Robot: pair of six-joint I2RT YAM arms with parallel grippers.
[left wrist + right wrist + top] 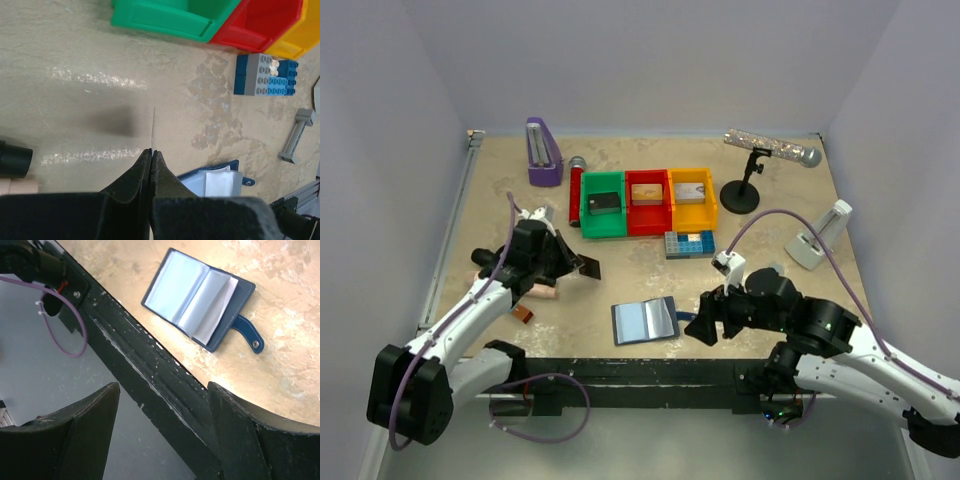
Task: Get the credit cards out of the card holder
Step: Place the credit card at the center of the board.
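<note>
Beige stone-patterned tabletop [490, 200], smooth enough to throw glare, sits boxed in by plain white walls [650, 60], and your two white-and-black arms reach in from its near edge. At the back stand three glossy, rigid plastic bins in a row: a green bin [603, 228], a red bin [648, 224] and a yellow bin [693, 220]. Each has a flat card lying in it, so they read as the drop-off spots. Near the front edge, between your arms, the card holder [200, 297] lies opened flat. It is a navy folding wallet with soft, pale blue-grey pockets facing up and a small rounded snap tab [248, 332] sticking out to one side. I cannot tell whether any pocket has a card left in it. Your right gripper [162, 390] hangs beside the wallet over the table's dark front rail, jaws spread wide and holding nothing, probably so it is out of the way yet close enough to steady the wallet. Your left gripper [152, 151] is off to the left, well apart from the wallet, pressed together on one thin, stiff card [586, 267] that looks dark from above. It pinches the card by one edge, leaving most of it free, which should make it easy to drop into a bin.
</note>
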